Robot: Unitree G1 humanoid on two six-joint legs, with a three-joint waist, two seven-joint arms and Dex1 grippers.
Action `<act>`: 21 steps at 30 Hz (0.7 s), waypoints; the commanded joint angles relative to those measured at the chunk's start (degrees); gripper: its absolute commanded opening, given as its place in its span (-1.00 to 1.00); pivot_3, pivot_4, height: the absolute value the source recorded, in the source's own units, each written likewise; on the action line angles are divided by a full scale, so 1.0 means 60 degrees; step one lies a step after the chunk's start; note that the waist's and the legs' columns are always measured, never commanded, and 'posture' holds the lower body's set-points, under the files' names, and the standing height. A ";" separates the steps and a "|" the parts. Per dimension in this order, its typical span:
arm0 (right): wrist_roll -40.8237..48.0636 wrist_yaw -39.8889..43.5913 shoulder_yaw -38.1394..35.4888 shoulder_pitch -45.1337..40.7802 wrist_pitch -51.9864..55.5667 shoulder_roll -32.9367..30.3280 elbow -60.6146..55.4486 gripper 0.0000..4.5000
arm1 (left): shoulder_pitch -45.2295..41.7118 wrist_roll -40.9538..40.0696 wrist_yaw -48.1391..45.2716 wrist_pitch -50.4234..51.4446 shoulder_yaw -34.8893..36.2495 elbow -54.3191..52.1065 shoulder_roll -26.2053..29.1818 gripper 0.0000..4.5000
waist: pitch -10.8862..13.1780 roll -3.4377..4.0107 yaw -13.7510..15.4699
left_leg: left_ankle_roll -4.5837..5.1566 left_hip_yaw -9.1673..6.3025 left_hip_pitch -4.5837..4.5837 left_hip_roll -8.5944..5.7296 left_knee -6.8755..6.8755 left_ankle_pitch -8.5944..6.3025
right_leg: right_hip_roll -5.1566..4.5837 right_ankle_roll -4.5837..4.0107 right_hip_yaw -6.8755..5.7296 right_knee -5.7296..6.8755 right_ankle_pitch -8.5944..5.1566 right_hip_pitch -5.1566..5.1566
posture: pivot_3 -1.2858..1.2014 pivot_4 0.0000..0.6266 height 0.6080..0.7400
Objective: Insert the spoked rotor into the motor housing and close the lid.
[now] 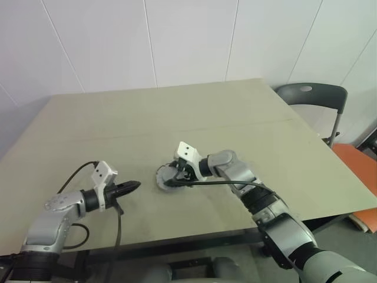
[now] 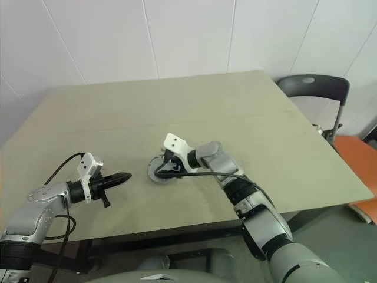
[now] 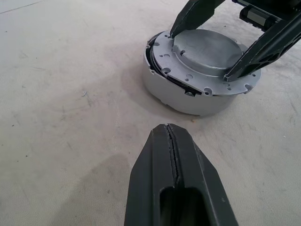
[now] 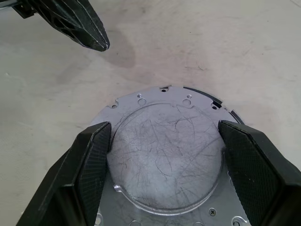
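One beige table [image 1: 235, 118], white wall behind; R hand [image 4: 164, 141] grips lid [image 4: 164, 160], L hand [image 3: 171, 136] closed.

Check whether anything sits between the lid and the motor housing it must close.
Nothing visible does. The lid already lies on the motor housing, slightly askew, with the right hand straddling its raised centre.

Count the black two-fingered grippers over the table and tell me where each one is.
2. The left gripper, shut, hovers over bare beige tabletop left of the round silver motor housing. The right gripper straddles the flat pale grey metal lid sitting on that housing.
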 commanded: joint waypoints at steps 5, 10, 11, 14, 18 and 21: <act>-0.0092 -0.0630 -0.0177 -0.0213 -0.0287 0.0340 0.0184 0.46 | -0.0107 0.0062 -0.0119 -0.0303 0.0098 0.0139 0.0013 -1.00 | 0.0001 0.0000 -0.0013 | 0.0000 0.0000 0.0002 0.0000 0.0000 0.0000 | 0.0001 -0.0001 0.0000 0.0003 0.0000 -0.0001 | 0.03 -1.00 1.00; -0.0131 -0.0569 -0.0092 -0.0179 -0.0309 0.0292 0.0208 0.46 | -0.0052 0.0080 -0.0157 -0.0393 0.0125 0.0204 0.0016 -1.00 | 0.0001 0.0000 -0.0014 | 0.0000 0.0000 0.0003 0.0001 0.0001 0.0000 | 0.0002 -0.0001 0.0000 0.0003 0.0000 0.0000 | 0.03 -1.00 1.00; -0.0160 -0.0505 -0.0030 -0.0158 -0.0294 0.0255 0.0206 0.46 | -0.0034 0.0082 -0.0161 -0.0419 0.0128 0.0220 0.0021 -1.00 | 0.0001 0.0000 -0.0016 | 0.0000 0.0000 0.0003 0.0001 0.0001 0.0000 | 0.0002 -0.0001 0.0000 0.0003 0.0000 0.0000 | 0.03 -1.00 1.00; -0.0179 -0.0217 0.0160 -0.0042 -0.0145 0.0137 0.0072 0.46 | -0.0014 0.0068 -0.0160 -0.0438 0.0122 0.0217 0.0020 -1.00 | 0.0000 -0.0001 -0.0013 | 0.0000 0.0000 0.0004 0.0001 0.0001 0.0000 | 0.0002 -0.0001 0.0000 0.0003 0.0000 0.0000 | 0.03 -1.00 1.00; -0.0204 0.0008 0.0315 0.0031 0.0100 0.0023 -0.0030 0.46 | -0.0042 0.0068 -0.0128 -0.0416 0.0082 0.0181 -0.0007 -1.00 | 0.0000 -0.0002 0.0014 | 0.0000 0.0001 0.0003 0.0000 -0.0001 0.0000 | 0.0000 -0.0001 0.0000 0.0000 0.0000 0.0002 | 0.03 -1.00 1.00; -0.0233 -0.0055 0.0278 0.0051 0.0088 0.0035 -0.0040 0.46 | -0.0060 0.0063 -0.0100 -0.0382 0.0054 0.0123 -0.0026 -1.00 | -0.0001 -0.0003 0.0015 | 0.0000 0.0001 0.0002 -0.0001 -0.0006 -0.0001 | -0.0002 0.0000 0.0000 -0.0004 0.0000 0.0002 | 0.03 -1.00 1.00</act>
